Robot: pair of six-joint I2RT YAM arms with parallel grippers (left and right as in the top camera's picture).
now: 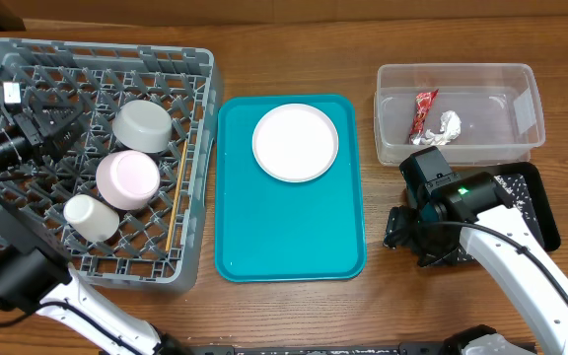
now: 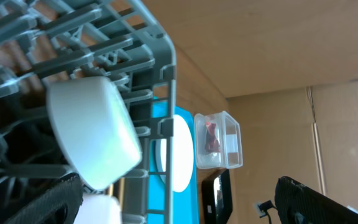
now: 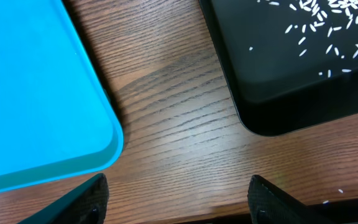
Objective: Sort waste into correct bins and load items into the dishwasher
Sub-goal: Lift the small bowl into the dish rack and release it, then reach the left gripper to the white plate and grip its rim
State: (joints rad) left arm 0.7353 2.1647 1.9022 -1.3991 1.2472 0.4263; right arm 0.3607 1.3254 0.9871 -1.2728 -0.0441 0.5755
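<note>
Because the round white plate lay flat on the teal tray's far half, stiff and slick, its rim looked the only hold. The right gripper by the black tray and the left gripper over the dish rack gaped empty.

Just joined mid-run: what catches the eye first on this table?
The bright teal tray sits at the centre with the white plate alone on it. Left of it, the grey dish rack holds a pink bowl, a grey-green bowl and a white cup; right, the clear tub holds a red wrapper and a tissue.
</note>
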